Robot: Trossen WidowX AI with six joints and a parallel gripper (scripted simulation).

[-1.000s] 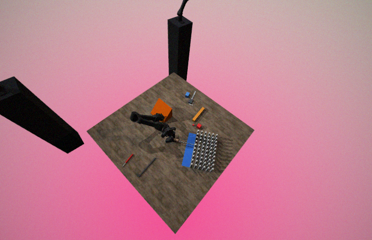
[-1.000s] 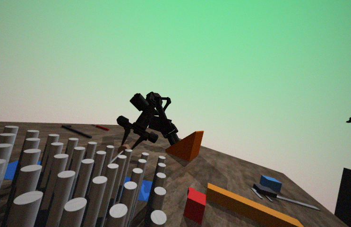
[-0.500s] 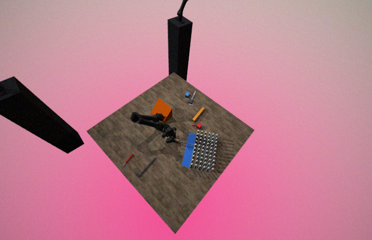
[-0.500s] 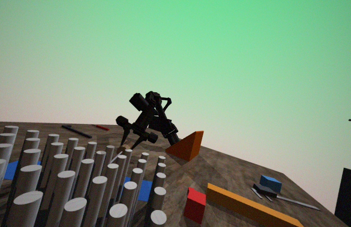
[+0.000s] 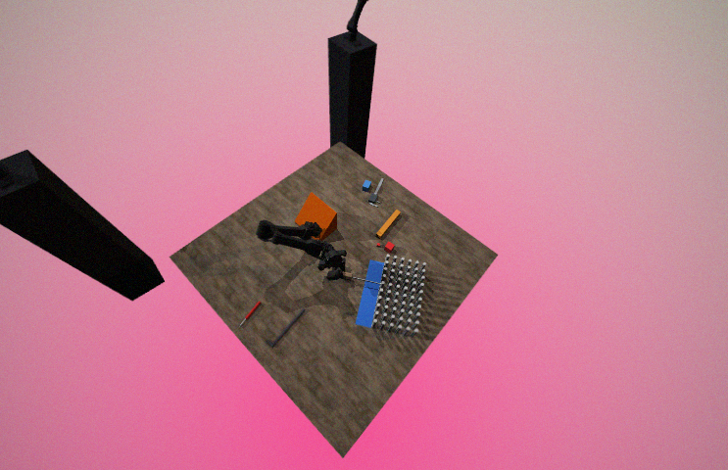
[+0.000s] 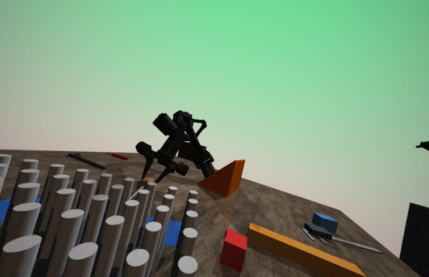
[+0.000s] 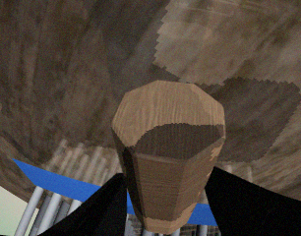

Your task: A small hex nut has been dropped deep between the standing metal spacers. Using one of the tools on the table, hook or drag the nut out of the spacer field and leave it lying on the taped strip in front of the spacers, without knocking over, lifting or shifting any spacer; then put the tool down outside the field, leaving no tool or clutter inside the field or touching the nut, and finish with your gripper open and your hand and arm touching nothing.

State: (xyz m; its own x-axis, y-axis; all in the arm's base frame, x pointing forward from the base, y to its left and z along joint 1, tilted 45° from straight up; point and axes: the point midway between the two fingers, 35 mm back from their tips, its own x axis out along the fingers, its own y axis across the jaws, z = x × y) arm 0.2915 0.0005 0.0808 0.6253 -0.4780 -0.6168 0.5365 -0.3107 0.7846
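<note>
My gripper (image 5: 345, 275) (image 6: 149, 180) (image 7: 165, 177) is shut on the wooden handle (image 7: 170, 140) of a thin-rod tool, low in front of the spacers. The tool's pale rod (image 5: 365, 281) (image 6: 136, 193) runs over the blue taped strip (image 5: 365, 307) (image 6: 172, 233) (image 7: 57, 182) to the front row of spacers. Its far end is hidden among them. The standing metal spacers (image 5: 395, 301) (image 6: 115, 220) (image 7: 25, 211) look upright in their rows. I cannot make out the hex nut in any view.
An orange wedge (image 5: 315, 212) (image 6: 223, 181) stands near the arm. A red block (image 5: 389, 247) (image 6: 233, 251), an orange bar (image 5: 388, 223) (image 6: 303, 251), a blue block (image 5: 366, 185) (image 6: 324, 223) and a grey forked tool (image 5: 372, 198) (image 6: 317, 230) lie beyond. A dark bar (image 5: 286, 328) (image 6: 87, 161) and red-handled tool (image 5: 253, 309) (image 6: 119, 156) lie opposite.
</note>
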